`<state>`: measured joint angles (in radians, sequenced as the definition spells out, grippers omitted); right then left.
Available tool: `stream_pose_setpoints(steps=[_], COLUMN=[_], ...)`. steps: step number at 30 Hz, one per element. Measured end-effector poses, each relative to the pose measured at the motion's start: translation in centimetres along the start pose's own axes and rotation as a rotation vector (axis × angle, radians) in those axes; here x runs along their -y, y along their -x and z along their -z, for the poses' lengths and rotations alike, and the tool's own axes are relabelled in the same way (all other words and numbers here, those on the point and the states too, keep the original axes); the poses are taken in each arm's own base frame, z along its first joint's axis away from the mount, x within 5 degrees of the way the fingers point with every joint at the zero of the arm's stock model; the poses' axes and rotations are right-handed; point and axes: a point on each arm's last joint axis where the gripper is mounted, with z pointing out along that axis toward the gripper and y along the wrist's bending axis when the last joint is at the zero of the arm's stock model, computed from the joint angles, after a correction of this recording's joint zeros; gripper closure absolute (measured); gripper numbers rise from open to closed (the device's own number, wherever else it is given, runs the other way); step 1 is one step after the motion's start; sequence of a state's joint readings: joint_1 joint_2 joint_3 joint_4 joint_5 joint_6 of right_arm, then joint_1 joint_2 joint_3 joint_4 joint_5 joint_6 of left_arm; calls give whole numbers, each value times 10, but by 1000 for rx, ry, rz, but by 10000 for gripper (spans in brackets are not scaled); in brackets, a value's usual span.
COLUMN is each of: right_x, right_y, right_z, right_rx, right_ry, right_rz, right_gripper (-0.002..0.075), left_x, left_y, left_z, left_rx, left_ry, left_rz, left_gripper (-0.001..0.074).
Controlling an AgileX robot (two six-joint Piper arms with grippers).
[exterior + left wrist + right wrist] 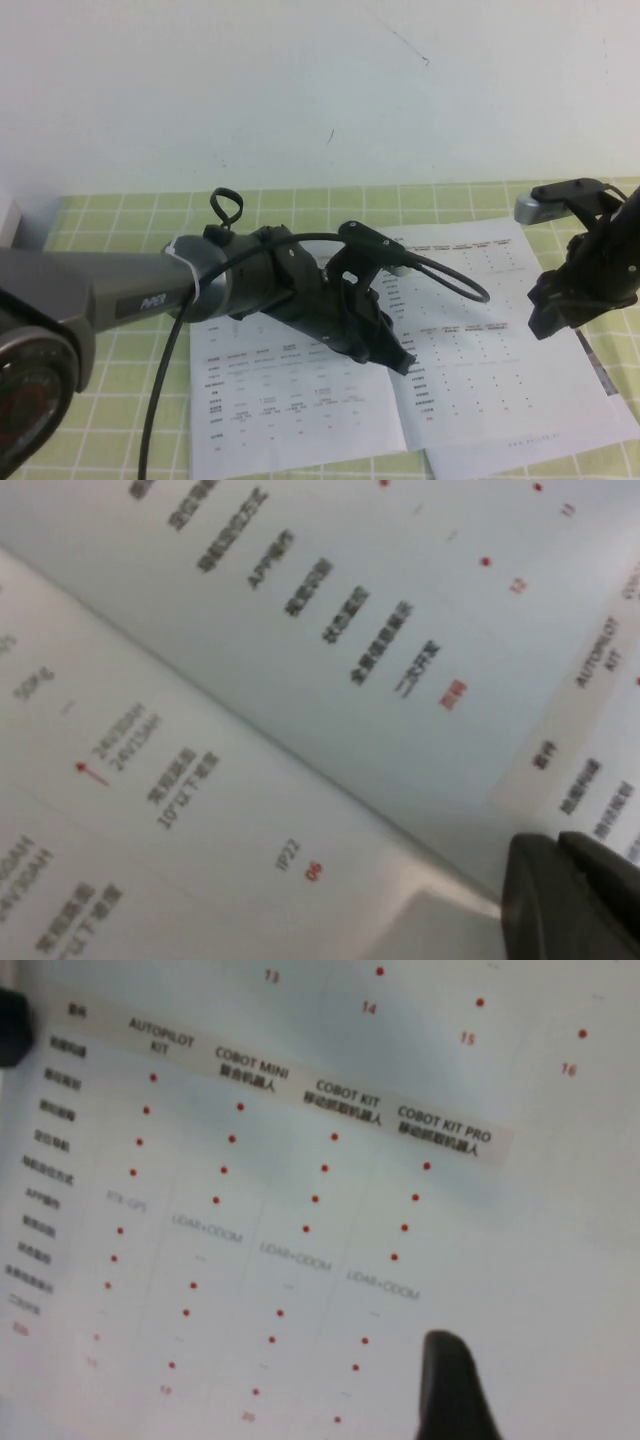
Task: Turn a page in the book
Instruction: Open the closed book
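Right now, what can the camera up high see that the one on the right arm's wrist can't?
Only the high view shows both arms over the open book, the left claw low at the middle fold, the right claw above the right-hand page, and the green checked tablecloth. The right wrist view shows readable column headings and red dots. Both show that page.

- The high view is evenly and softly lit; the pale wall behind looks washed and flat.
- The left arm point(230, 280) comes out as a dark, almost featureless mass against the bright book point(400, 350).
- A soft shadow lies on the paper under that arm.
- The right gripper point(585, 275) is likewise dark, its detail lost.
- Both wrist views are blurred, with a cool bluish tint; the printed text smears.
- In the left wrist view, a grey patch near the dark fingertip point(570, 900) is perhaps shadow.
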<state>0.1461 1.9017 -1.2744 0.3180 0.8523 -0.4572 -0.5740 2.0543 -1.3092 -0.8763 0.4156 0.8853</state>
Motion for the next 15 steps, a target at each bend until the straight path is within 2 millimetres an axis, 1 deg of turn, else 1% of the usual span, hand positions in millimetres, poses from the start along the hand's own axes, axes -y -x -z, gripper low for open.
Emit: stream_pose_setpoints(steps=[2, 4, 6, 8, 11, 13, 15], right_x=[0, 0, 1, 1, 1, 1, 2], right_y=[0, 1, 1, 2, 2, 2, 2], right_z=[0, 0, 0, 0, 0, 0, -2], right_rx=[4, 9, 13, 17, 17, 19, 19], right_ry=[-2, -4, -6, -8, -9, -10, -11], right_rz=[2, 4, 6, 8, 25, 39, 43], right_gripper=[347, 358, 380, 401, 428, 435, 436], left_x=[3, 0, -10, -24, -44, -50, -51], left_y=[3, 9, 13, 12, 6, 2, 0], left_z=[9, 22, 35, 41, 43, 41, 38], left_rx=[5, 34, 63, 69, 49, 35, 31], left_ry=[-4, 9, 31, 49, 56, 52, 44], left_rz=[-26, -32, -17, 9, 54, 69, 69], left_gripper=[738, 738, 738, 738, 738, 738, 738])
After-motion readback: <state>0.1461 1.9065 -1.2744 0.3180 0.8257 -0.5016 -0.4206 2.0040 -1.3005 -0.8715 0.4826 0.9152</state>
